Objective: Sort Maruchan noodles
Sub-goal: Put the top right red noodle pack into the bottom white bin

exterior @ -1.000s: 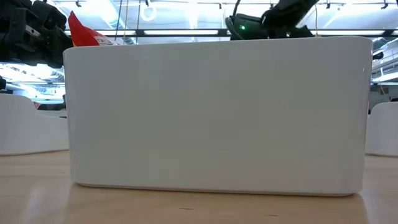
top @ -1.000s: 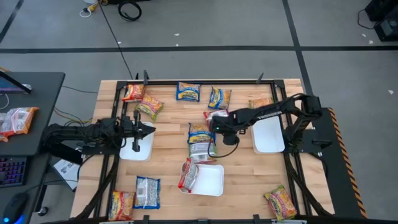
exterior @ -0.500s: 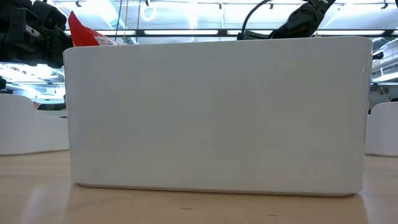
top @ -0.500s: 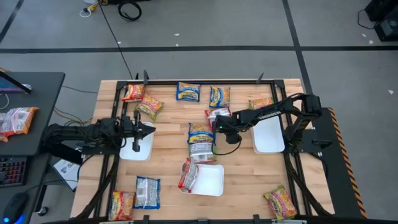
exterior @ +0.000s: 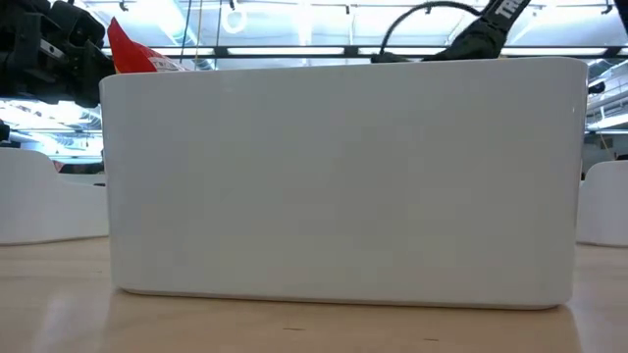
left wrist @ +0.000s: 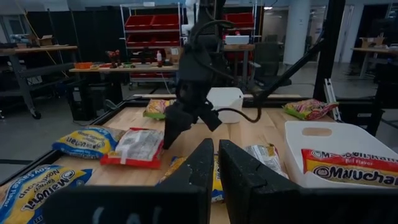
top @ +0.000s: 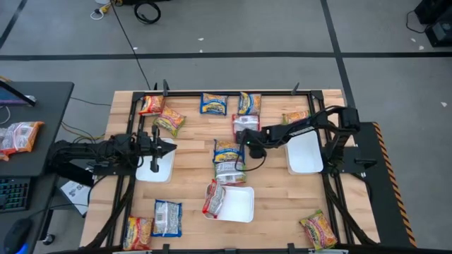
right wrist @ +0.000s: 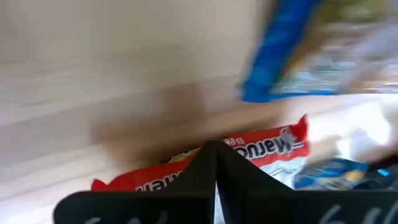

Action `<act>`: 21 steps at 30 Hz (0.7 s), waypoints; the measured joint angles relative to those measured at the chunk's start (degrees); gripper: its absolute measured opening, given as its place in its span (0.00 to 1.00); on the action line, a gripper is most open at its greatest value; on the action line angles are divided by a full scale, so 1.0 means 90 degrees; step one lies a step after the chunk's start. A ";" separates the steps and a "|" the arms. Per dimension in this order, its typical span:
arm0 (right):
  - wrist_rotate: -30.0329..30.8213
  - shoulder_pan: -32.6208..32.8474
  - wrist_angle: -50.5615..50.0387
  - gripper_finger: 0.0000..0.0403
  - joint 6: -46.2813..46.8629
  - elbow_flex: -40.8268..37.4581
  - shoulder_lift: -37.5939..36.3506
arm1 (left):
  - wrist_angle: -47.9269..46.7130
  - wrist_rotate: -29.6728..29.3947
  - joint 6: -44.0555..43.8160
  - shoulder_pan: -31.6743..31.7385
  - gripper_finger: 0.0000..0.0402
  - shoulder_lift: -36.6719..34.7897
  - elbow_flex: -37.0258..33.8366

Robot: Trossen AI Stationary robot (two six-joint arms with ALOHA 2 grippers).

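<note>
Maruchan noodle packets lie scattered over the wooden table (top: 191,183). A red-and-silver packet (top: 245,125) lies flat near the table's middle, toward the far side. My right gripper (top: 248,146) is shut and low, its fingertips at that packet's near edge (right wrist: 186,171). Beside it lie a blue-and-yellow packet (top: 227,149) and a silver one (top: 227,169). My left gripper (top: 168,148) is shut on nothing and hovers level above the left white tray (top: 154,169). My right gripper points its shut fingers down at the red-and-silver packet's near edge (right wrist: 245,146). The fingers hide that spot, so I cannot tell whether they pinch the edge, press on it or only stand next to it. The packet lies flat on the table.
A white tray (top: 305,154) stands at the right. Another white tray (top: 240,204) stands near the front, a red packet (top: 212,200) leaning at its left side; it fills the low view (exterior: 343,176). More packets lie along the far edge (top: 213,104) and at the near corners (top: 318,229).
My right gripper has gone down toward the table and shut. The red-and-silver packet and the blue-and-yellow packet beyond it have slid a little toward the table's far edge.
</note>
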 joint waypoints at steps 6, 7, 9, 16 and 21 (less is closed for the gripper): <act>-0.0193 0.0361 -0.0499 0.01 0.1355 0.0939 -0.0256 | 0.0034 -0.0002 0.0000 -0.0002 0.08 0.0053 0.0000; -0.0323 0.0379 -0.0677 0.01 0.1717 0.1156 -0.0335 | 0.0013 0.0000 0.0000 -0.0002 0.08 0.0060 -0.0001; -0.0750 0.0384 -0.0996 0.01 0.2570 0.1561 -0.0499 | 0.0028 -0.0002 0.0000 -0.0002 0.08 0.0059 -0.0002; -0.1686 0.0101 -0.1626 0.03 0.4109 0.2110 -0.0830 | 0.0024 -0.0001 0.0000 -0.0002 0.08 0.0083 0.0000; -0.0525 0.0014 -0.1713 0.19 0.3781 0.2057 -0.0429 | 0.0032 0.0000 0.0000 0.0000 0.08 0.0083 0.0000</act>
